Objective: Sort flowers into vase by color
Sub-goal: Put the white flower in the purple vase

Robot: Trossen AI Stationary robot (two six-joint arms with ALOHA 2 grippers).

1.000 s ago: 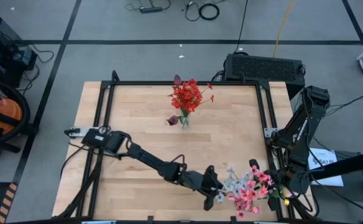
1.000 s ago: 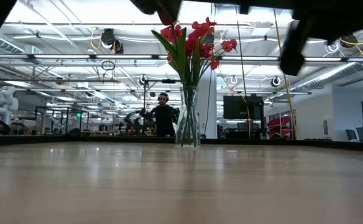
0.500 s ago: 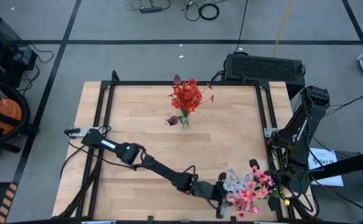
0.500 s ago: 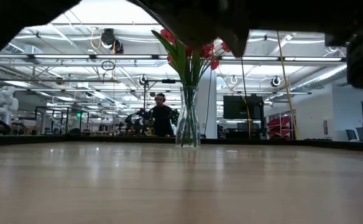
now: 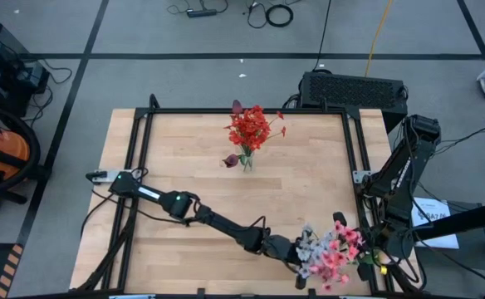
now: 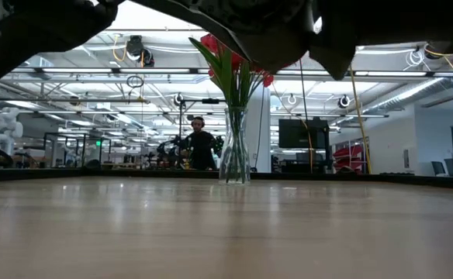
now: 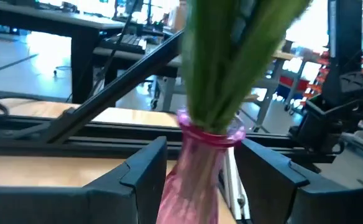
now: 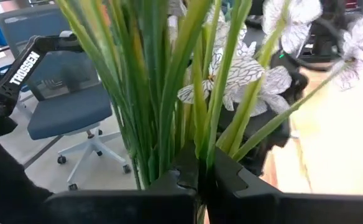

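Wooden table (image 5: 184, 166) is seen from above. A pink-and-white bunch of flowers (image 5: 332, 253), in a pink vase (image 7: 197, 168), is gripped at its near right corner by the right gripper (image 8: 199, 180). The left gripper (image 7: 197, 165) is spread open around that vase. Red flowers (image 5: 249, 129) are stood in a clear vase (image 6: 234, 151) at the far middle.

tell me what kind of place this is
Most likely a robotics lab or open workshop: a wooden table framed by a black metal rig, ceiling trusses with strip lights, loose floor cables, and a person at distant workstations.
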